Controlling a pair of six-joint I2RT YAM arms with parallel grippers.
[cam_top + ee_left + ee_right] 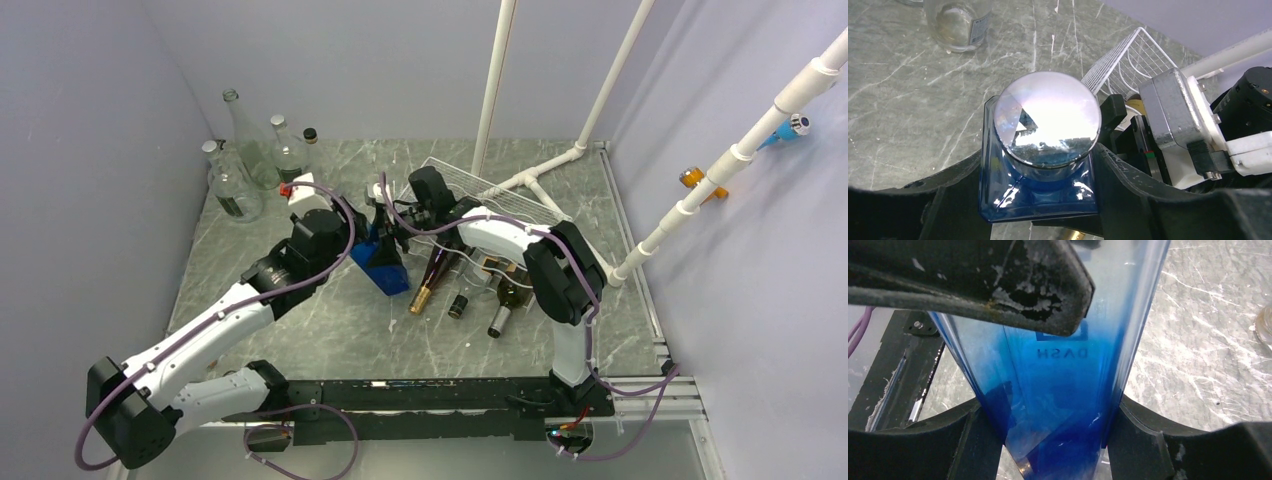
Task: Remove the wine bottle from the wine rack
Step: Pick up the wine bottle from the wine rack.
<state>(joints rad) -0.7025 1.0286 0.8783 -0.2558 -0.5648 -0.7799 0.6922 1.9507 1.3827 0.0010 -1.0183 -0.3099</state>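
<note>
**Both arms on the blue bottle beside the rack**

From where I stand, the two arms meet over the middle of the grey marbled table [300,330]. Between them is the blue bottle [385,268], square-sided, of clear blue glass, with a round silver cap. It leans at a tilt just to the left of the wine rack [1130,62], outside the wire frame. I cannot tell whether its lower corner touches the table.

The left gripper [1040,167] is clamped on the bottle near the shoulder, one black finger pressed against each side just under the cap. The right gripper [1055,435] is clamped on the body of the same bottle, with blue glass filling the gap between its fingers.

In the rack, under the right arm, other bottles lie with their necks pointing toward the arm bases. Among them are a dark bottle with gold foil [430,282] and a green bottle with a silver cap [507,300].

A cluster of clear glass bottles [250,155] stands upright at the far left corner. White pipes [590,130] rise behind the rack.
</note>
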